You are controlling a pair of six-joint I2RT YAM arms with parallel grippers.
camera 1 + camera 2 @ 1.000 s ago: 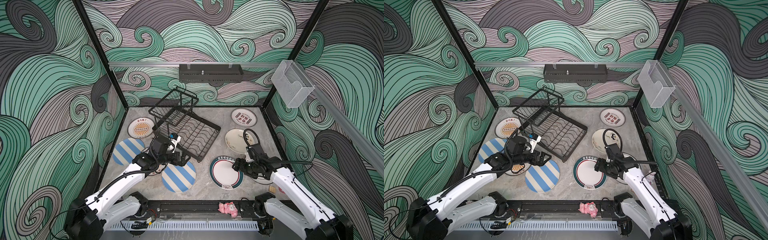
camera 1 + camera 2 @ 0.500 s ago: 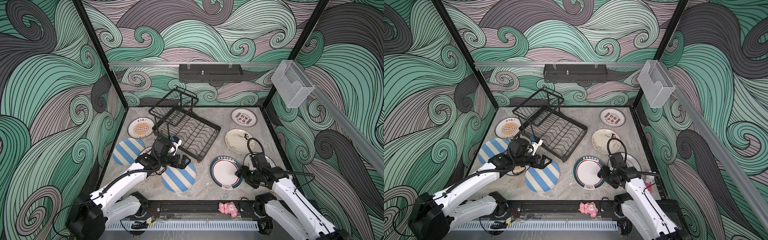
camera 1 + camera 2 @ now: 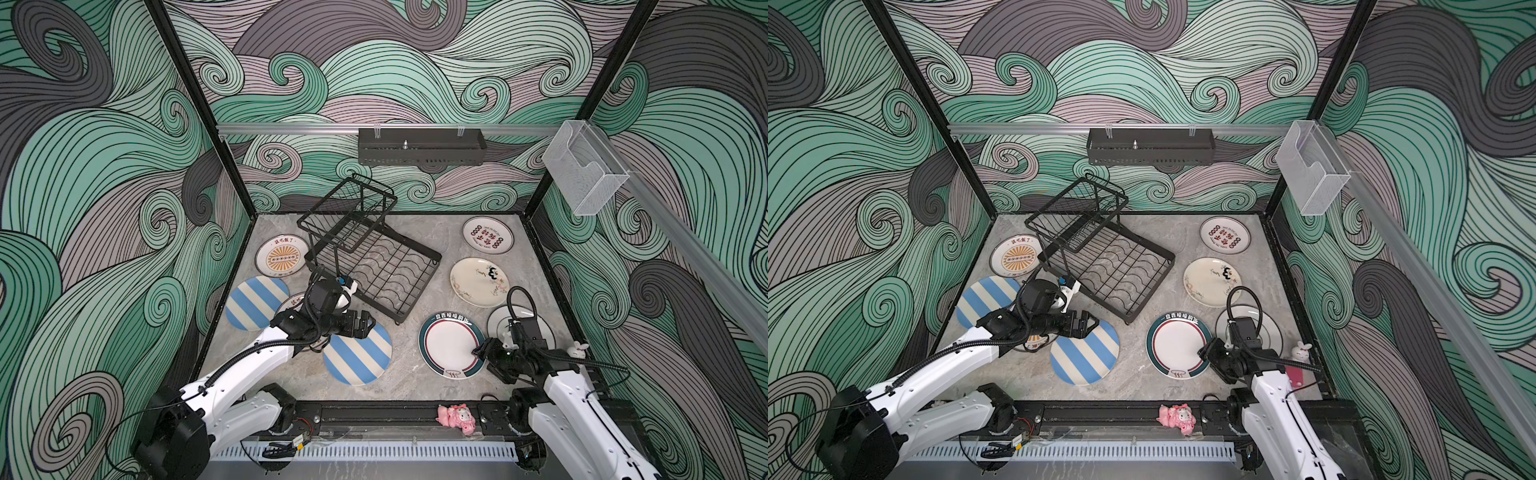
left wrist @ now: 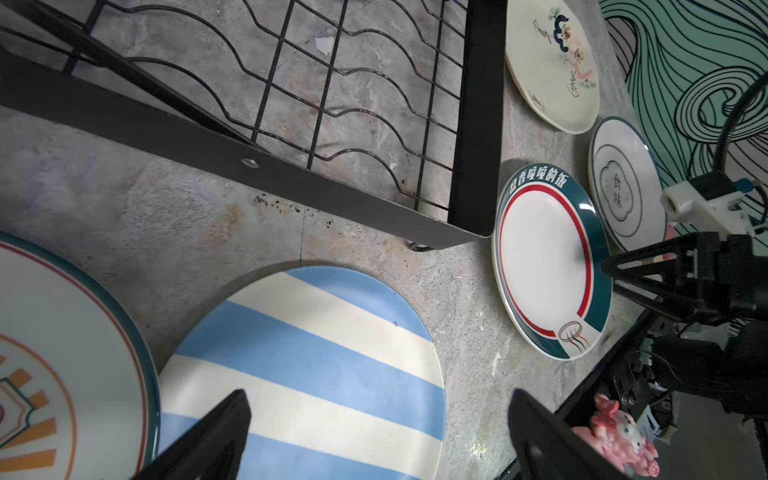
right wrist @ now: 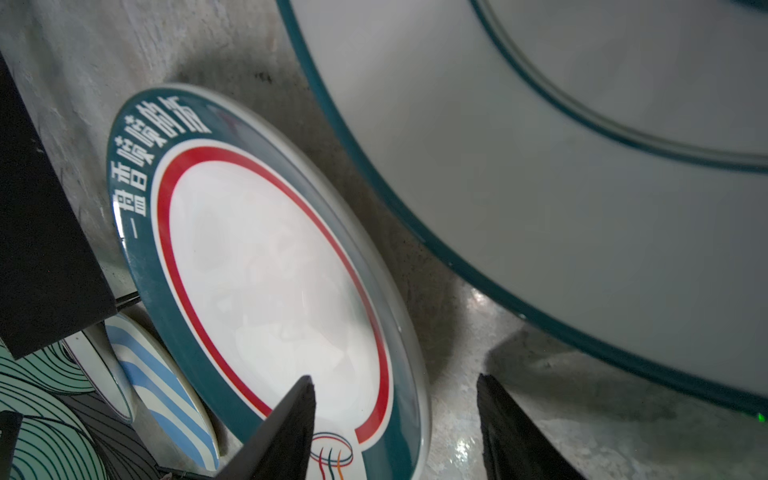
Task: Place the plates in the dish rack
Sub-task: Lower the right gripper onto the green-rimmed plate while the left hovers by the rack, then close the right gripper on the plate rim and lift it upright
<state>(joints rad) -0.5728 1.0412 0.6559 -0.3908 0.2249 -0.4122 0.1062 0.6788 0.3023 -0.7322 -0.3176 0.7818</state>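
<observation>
At the left of the table (image 3: 291, 374) a blue-and-cream striped plate (image 3: 255, 302) lies flat. An orange sunburst plate (image 3: 282, 256) lies behind it, and a second sunburst plate (image 3: 293, 300) is mostly hidden under the left arm. The left gripper (image 3: 368, 325) hangs low over the far rim of the nearer striped plate (image 3: 357, 359). In the left wrist view its jaws stand wide and empty: one fingertip (image 4: 232, 415) is above the stripes and the other is beyond the rim over bare table, so the rim lies between them. Just behind, the dish rack (image 3: 376, 259) sits askew, its near corner close to that plate; every plate in view lies on the table outside it. Right of the rack lies the green-rimmed plate (image 3: 451, 351), with the right gripper (image 3: 478, 352) at its right edge, jaws partly apart. The right wrist view shows one fingertip (image 5: 299, 399) over the plate's white centre and the other outside over the table, with the rim between them. Whether either touches the plate cannot be told. Under that arm lies the flower-outline plate (image 3: 500, 326), behind it the cream doodle plate (image 3: 480, 281), and at the back the red-lettered plate (image 3: 488, 240).
</observation>
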